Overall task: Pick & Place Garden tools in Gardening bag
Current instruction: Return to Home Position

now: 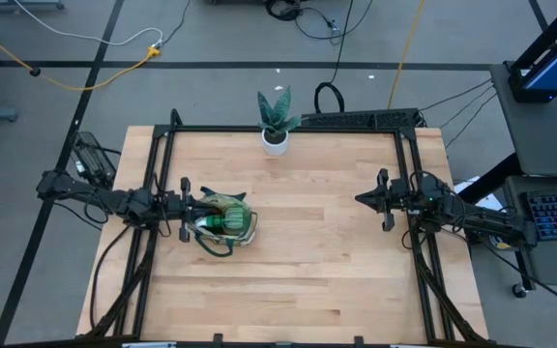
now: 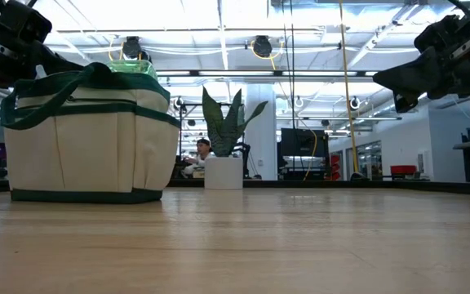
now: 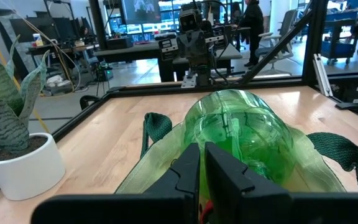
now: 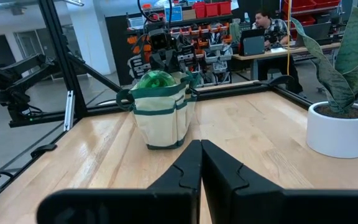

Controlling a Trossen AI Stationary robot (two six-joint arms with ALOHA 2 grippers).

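Homeward step: the left claw (image 1: 201,205), pinched narrow and empty, hangs over the left rim of the gardening bag (image 1: 230,235) at the left of the surface (image 1: 317,280). It should lift clear of the loop handles before retreating. A green spray bottle (image 1: 225,218) crowns the bag. The right claw (image 1: 361,200), likewise narrow and empty, waits well apart at right.

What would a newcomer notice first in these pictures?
The cream gardening bag stands on the left half of the table, with a green bottle poking from its top. The left gripper hovers by it, the right gripper opposite; a potted plant stands at the far edge.
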